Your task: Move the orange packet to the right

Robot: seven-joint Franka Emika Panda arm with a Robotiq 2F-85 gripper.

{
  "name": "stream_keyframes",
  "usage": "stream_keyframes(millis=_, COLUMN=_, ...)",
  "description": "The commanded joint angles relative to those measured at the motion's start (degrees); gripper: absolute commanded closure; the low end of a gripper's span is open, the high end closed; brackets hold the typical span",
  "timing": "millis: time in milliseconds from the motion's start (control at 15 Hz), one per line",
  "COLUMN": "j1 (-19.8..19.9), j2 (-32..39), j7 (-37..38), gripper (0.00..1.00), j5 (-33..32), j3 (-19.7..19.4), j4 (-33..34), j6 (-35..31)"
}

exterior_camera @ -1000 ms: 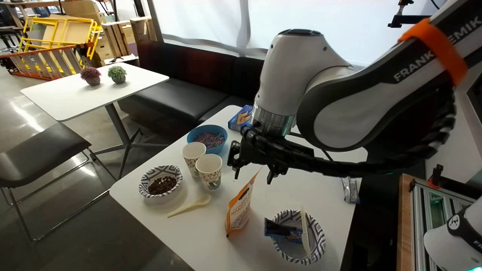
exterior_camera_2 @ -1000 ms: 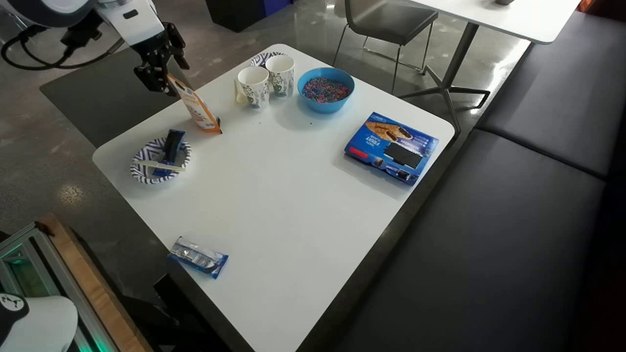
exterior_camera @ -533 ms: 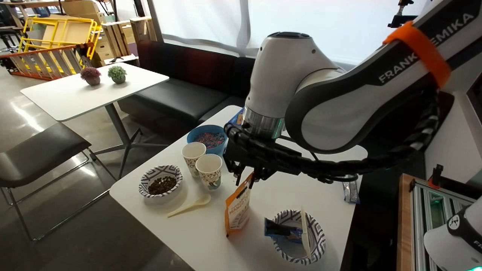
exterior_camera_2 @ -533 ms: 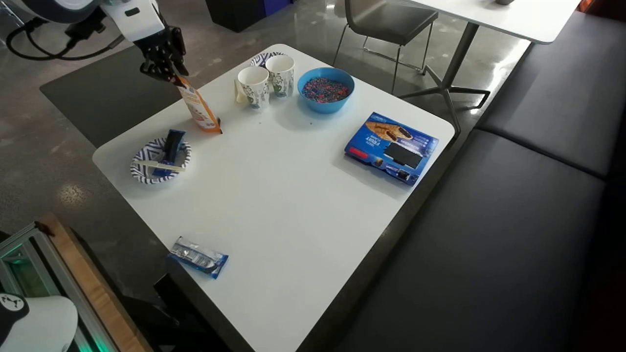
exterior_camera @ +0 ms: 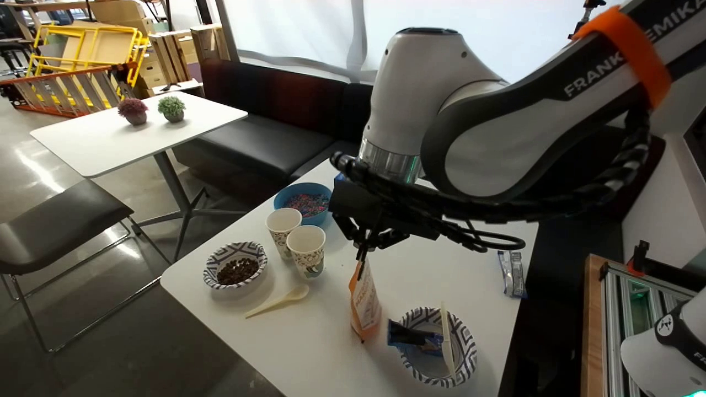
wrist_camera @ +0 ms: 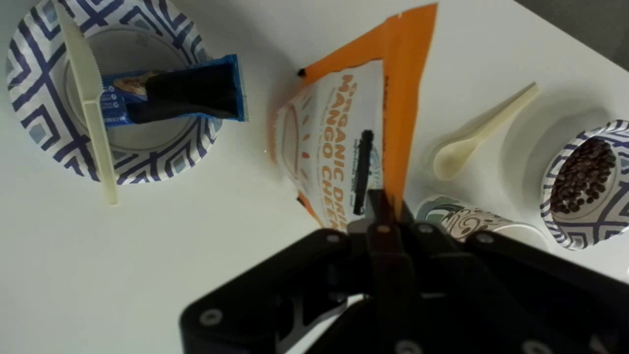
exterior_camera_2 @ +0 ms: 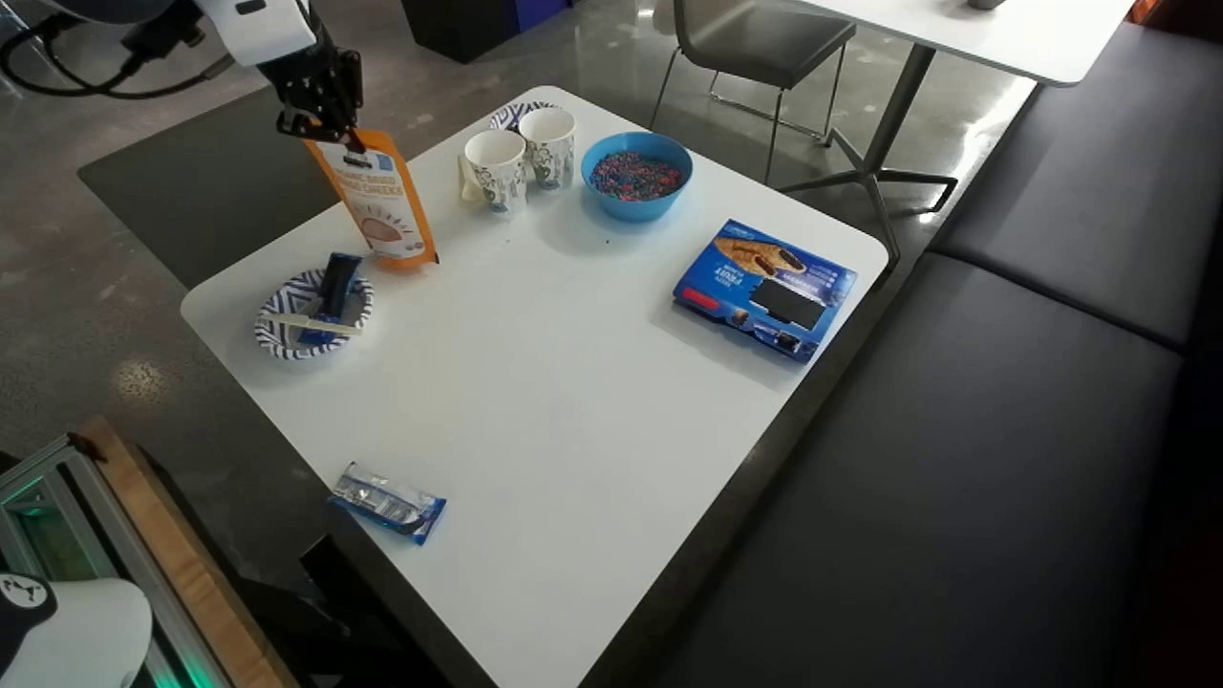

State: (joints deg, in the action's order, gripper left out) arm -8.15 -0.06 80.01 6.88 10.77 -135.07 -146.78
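Note:
The orange packet (exterior_camera: pixel 366 309) stands nearly upright by the table's near side; its printed mango front shows in an exterior view, on the packet (exterior_camera_2: pixel 382 205), and on the packet in the wrist view (wrist_camera: pixel 339 132). My gripper (wrist_camera: pixel 389 209) is shut on the packet's top edge, and an orange strip passes between the fingertips. In both exterior views the gripper (exterior_camera: pixel 362 258) sits directly above the packet, its jaws together at the top. The packet's base still touches the table.
Beside the packet is a patterned bowl (exterior_camera: pixel 469 353) holding a blue wrapper and a plastic knife. Two paper cups (exterior_camera: pixel 306 251), a spoon (exterior_camera: pixel 278 302) and a bowl of brown bits (exterior_camera: pixel 212 270) lie opposite. Farther off are a blue bowl (exterior_camera_2: pixel 637 210), blue box (exterior_camera_2: pixel 764 287) and silver-blue packet (exterior_camera_2: pixel 390 502).
The gripper has gone from open above the packet to shut on its top. The packet has turned, its front now wide in an exterior view, and shifted slightly toward the patterned bowl.

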Motion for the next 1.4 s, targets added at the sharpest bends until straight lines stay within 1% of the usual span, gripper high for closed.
stream_keyframes(millis=0, j1=0.61, j2=-7.38, j7=3.41, gripper=1.00, j5=0.46, j3=-1.50, j4=-1.59, j6=6.45)
stream_keyframes(millis=200, j1=2.53, j2=-13.11, j7=5.60, gripper=1.00, j5=1.14, j3=-2.92, j4=-2.56, j6=9.30)
stream_keyframes(millis=333, j1=4.90, j2=-16.93, j7=9.20, gripper=1.00, j5=-0.41, j3=-3.57, j4=-3.60, j6=9.20)
stream_keyframes(millis=600, j1=9.64, j2=-23.60, j7=13.37, gripper=1.00, j5=0.13, j3=-5.04, j4=-5.97, j6=8.86)
stream_keyframes(millis=867, j1=13.52, j2=-29.88, j7=12.70, gripper=1.00, j5=3.06, j3=-8.85, j4=-9.63, j6=8.66)
stream_keyframes(millis=1067, j1=17.20, j2=-32.80, j7=11.84, gripper=1.00, j5=4.10, j3=-12.31, j4=-11.88, j6=8.19)
stream_keyframes(millis=1267, j1=20.53, j2=-33.50, j7=10.02, gripper=1.00, j5=5.31, j3=-16.13, j4=-12.74, j6=6.96)
stream_keyframes(millis=1333, j1=19.98, j2=-31.60, j7=10.39, gripper=1.00, j5=4.16, j3=-13.98, j4=-10.65, j6=8.57)
